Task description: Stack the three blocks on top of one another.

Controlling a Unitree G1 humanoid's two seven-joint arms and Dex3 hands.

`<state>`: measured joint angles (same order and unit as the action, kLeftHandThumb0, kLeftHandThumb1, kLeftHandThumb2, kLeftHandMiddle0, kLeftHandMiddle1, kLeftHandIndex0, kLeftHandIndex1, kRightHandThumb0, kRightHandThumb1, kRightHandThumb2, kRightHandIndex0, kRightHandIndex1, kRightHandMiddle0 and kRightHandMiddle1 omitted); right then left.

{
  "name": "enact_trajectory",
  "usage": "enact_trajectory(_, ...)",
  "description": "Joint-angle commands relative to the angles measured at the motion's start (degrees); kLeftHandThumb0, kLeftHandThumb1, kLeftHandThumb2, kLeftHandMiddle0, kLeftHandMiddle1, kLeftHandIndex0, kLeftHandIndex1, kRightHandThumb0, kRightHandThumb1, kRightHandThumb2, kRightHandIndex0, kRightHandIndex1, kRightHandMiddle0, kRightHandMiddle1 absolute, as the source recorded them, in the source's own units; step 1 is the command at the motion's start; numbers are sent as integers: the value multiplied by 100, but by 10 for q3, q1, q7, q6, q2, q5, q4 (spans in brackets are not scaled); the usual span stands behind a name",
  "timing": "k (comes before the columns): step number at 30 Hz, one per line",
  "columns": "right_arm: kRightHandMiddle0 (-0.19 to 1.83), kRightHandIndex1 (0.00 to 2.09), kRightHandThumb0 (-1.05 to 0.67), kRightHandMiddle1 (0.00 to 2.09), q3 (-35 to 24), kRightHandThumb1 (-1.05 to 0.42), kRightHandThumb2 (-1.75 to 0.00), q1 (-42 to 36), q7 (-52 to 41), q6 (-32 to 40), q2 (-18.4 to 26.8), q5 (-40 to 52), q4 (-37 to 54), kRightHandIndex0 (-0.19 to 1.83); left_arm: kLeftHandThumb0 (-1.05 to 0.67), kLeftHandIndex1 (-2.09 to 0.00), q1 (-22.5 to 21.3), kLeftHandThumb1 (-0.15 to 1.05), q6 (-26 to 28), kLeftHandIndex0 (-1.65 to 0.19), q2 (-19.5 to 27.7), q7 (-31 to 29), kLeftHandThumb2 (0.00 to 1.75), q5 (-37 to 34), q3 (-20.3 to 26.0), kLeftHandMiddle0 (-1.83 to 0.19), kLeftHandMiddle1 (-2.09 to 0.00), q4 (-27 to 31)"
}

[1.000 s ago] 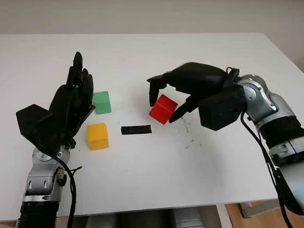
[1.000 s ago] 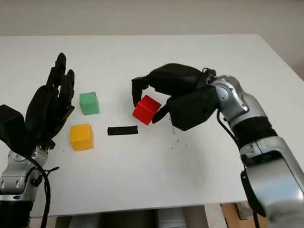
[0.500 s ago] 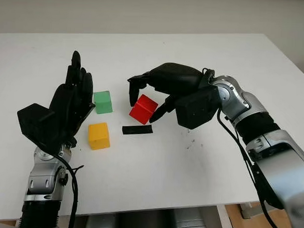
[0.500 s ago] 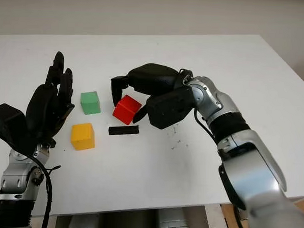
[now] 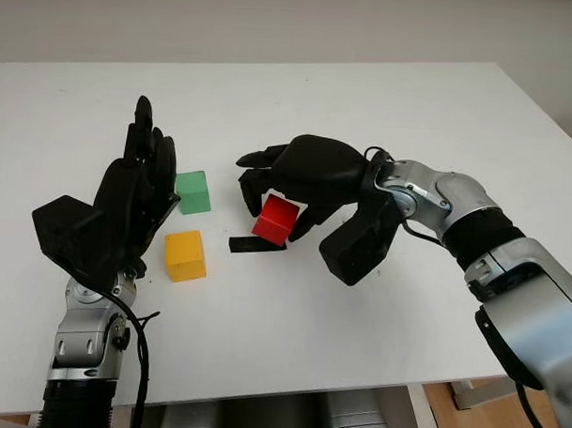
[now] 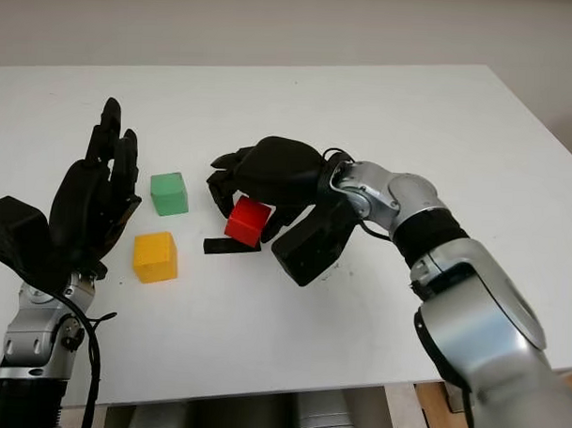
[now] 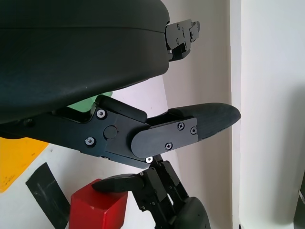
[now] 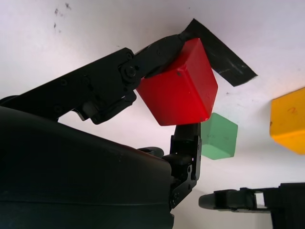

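Partly hidden: the red block [image 5: 276,219], covered above and at its far side by the right hand [image 5: 301,182]; lower face and one corner visible between the curled black fingers [image 8: 114,78]. Hard to tell from the head views whether lifted clear of the white worktop [image 5: 365,113] or touching it; seen tilted in the right wrist view, above the end of a black tape strip [image 5: 257,244], one finger pressed along its upper edge and another against its side. Right fingers closed round the red block, pinching it from opposite faces. Right forearm cut off at the picture's lower right corner.

Left hand [image 5: 127,204] raised over the left part of the worktop, open, holding nothing, palm turned toward the blocks; fingertips [image 5: 145,115] pointing away from the robot. Wrist and forearm running off the bottom edge.

Green block [image 5: 192,192] on the worktop just beside the left hand, its near-left edge slightly covered by the black fingers. Yellow block [image 5: 184,256] nearer the robot, close below the green one, apart from it. Tape strip between the yellow block and the red block, its right end under the red block.
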<state>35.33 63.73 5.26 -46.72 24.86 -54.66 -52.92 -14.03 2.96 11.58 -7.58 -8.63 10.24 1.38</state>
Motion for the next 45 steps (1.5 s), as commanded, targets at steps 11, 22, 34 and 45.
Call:
enact_trajectory(11,46,7,-42,141,40,-90,-6,42,61,2,-5,-46,-14,37,-71,0,3,105,-7,19,-1,3,64,4,-2,19,0,12)
enact_trajectory(22,46,5,-42,152,35,-91,-6,63,17,-17,-32,2,-67,34,-72,0,7,105,2,19,-5,12,64,7,-2,19,0,24)
enact_trajectory(34,48,5,-43,150,38,-90,-5,64,6,-16,-40,13,-86,34,-71,0,8,105,-9,19,-5,4,65,5,-3,19,0,17)
enact_trajectory(45,46,5,-47,151,61,-91,-6,66,39,-16,-38,-16,-83,34,-71,0,10,105,-5,19,-8,10,66,7,-4,19,0,22)
